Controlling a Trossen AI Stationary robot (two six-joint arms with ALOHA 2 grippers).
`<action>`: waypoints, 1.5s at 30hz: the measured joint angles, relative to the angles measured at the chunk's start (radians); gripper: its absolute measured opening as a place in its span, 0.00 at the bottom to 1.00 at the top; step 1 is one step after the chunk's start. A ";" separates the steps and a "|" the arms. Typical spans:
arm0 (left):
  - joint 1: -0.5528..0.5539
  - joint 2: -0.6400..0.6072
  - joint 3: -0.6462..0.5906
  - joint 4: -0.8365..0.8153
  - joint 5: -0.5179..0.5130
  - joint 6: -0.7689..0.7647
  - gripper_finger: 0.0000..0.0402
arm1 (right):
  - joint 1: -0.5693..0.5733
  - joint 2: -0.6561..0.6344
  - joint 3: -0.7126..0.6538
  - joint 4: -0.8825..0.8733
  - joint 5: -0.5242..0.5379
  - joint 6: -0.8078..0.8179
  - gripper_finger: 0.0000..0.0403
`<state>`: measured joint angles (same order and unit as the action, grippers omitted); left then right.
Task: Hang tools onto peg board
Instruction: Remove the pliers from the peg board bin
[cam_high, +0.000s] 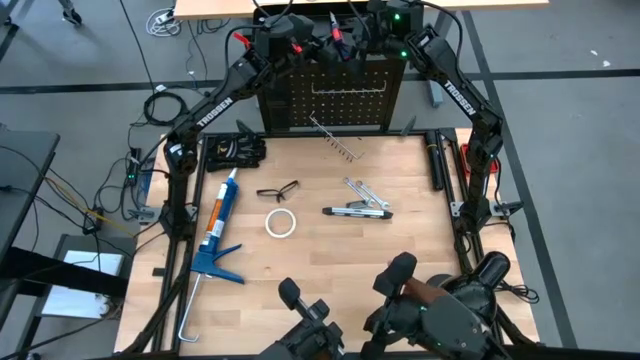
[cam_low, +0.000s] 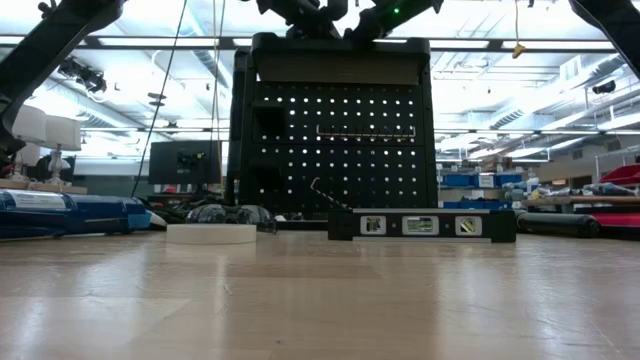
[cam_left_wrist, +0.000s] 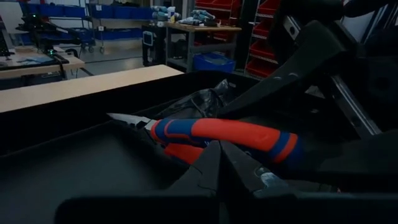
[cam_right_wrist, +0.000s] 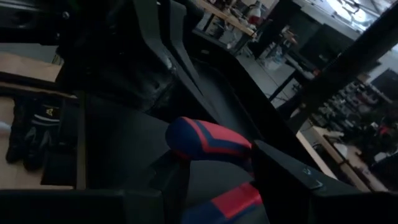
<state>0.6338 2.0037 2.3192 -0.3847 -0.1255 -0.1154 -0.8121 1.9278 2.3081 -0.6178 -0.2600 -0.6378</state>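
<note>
Pliers (cam_left_wrist: 230, 137) in the tray (cam_left_wrist: 74, 162) atop the peg board (cam_high: 335, 95) (red-and-blue handles), beside both left gripper (cam_left_wrist: 221, 171) and right gripper (cam_right_wrist: 217, 180) jaws.

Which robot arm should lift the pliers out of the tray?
Probably the left end effector: its closed fingers sit right at the pliers handles. The right end effector is also beside them.

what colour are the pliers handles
Red with blue bands, on the pliers; the left wrist view shows them best.
</note>
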 joint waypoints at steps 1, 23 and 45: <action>0.000 0.000 0.000 0.000 0.000 0.003 0.04 | 0.000 0.000 0.000 0.000 0.000 -0.009 0.44; -0.007 -0.002 0.001 -0.014 0.041 0.007 0.04 | 0.003 -0.001 0.001 0.026 -0.040 -0.149 0.19; -0.013 0.000 0.000 0.021 0.040 0.035 0.04 | -0.002 0.005 -0.002 0.004 -0.104 -0.105 0.26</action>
<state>0.6205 2.0038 2.3196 -0.3634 -0.0854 -0.0803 -0.8139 1.9324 2.3066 -0.6135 -0.3638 -0.7426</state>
